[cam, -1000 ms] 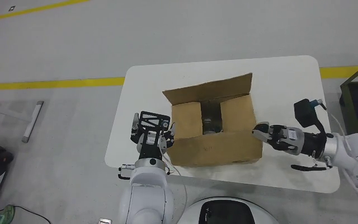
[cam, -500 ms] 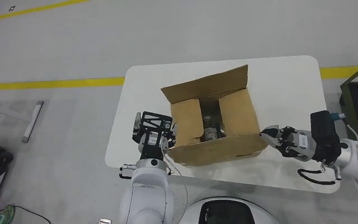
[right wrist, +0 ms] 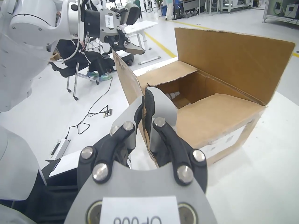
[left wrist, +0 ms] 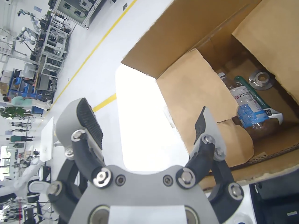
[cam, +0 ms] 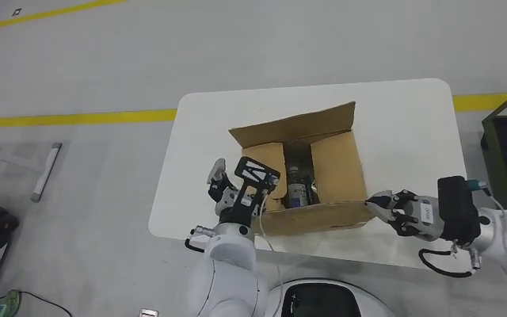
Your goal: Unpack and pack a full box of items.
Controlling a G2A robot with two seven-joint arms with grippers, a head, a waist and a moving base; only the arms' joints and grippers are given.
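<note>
Jaws of right gripper (right wrist: pixel 146 101) pinch a flap (right wrist: pixel 127 76) of the one box (cam: pixel 317 127) at 4 o'clock; left gripper (left wrist: pixel 144 115) gapes empty at 8 o'clock; one labelled bottle (left wrist: pixel 247 110) inside

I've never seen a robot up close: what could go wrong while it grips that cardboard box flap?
The right hand pinches the ragged flap of the brown cardboard box; it might tear. The open left hand holds nothing, so the box might slide on the white table.
</note>
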